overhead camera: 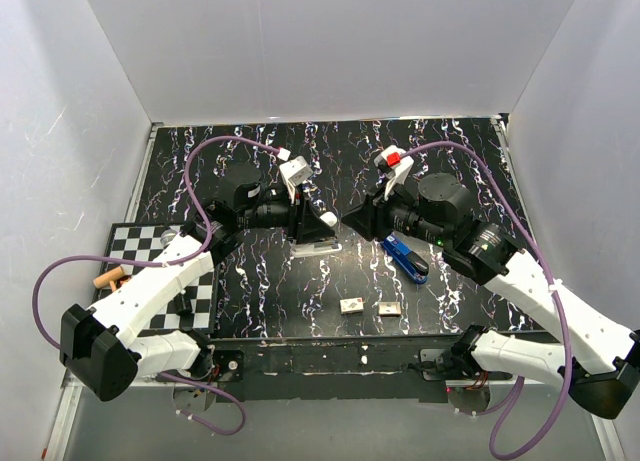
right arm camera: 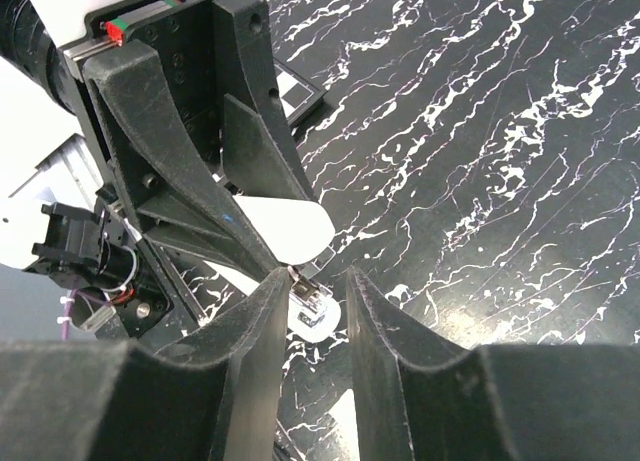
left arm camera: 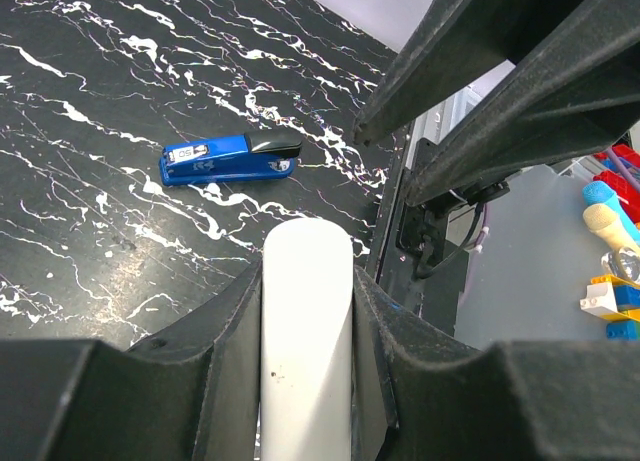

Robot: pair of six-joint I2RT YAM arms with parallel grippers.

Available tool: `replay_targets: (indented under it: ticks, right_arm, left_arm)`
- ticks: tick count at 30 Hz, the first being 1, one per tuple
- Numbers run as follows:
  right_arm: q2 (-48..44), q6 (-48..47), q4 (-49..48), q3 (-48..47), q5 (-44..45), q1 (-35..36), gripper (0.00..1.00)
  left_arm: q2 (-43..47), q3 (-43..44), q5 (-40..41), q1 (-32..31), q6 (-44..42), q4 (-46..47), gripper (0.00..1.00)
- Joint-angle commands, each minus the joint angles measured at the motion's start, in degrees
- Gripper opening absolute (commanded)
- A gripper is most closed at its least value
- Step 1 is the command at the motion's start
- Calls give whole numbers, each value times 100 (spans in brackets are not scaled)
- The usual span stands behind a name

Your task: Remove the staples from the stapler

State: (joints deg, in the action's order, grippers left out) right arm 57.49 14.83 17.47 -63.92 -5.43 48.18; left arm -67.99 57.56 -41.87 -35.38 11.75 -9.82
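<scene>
My left gripper (left arm camera: pixel 308 269) is shut on the white stapler's top arm (left arm camera: pixel 305 321), holding the stapler (overhead camera: pixel 325 224) raised open at mid-table. Its base (overhead camera: pixel 315 247) hangs well above the black marbled table. My right gripper (right arm camera: pixel 318 276) faces it from the right, at the stapler's front end. Its jaws stand apart around the shiny metal end of the magazine (right arm camera: pixel 312 303), which lies against the left finger (right arm camera: pixel 262 321) with a gap to the right finger. The white arm's rounded tip (right arm camera: pixel 295 233) shows just above. I cannot make out any staples.
A blue stapler (overhead camera: pixel 405 258) (left arm camera: pixel 230 159) lies flat just right of centre, under my right arm. Two small staple boxes (overhead camera: pixel 351 305) (overhead camera: pixel 388 308) sit near the front edge. A checkerboard mat (overhead camera: pixel 150 251) with a wooden piece (overhead camera: pixel 106 277) is at the left.
</scene>
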Motion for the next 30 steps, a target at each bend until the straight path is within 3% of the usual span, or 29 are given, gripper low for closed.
replay_targets:
  ticks: [1, 30]
  right_arm:
    - [-45, 37, -77, -24, -265, 16, 38]
    - [131, 55, -262, 143, -292, 16, 38]
  left_arm:
    - [207, 18, -102, -22, 20, 253, 0]
    - [101, 194, -252, -119, 363, 517, 0]
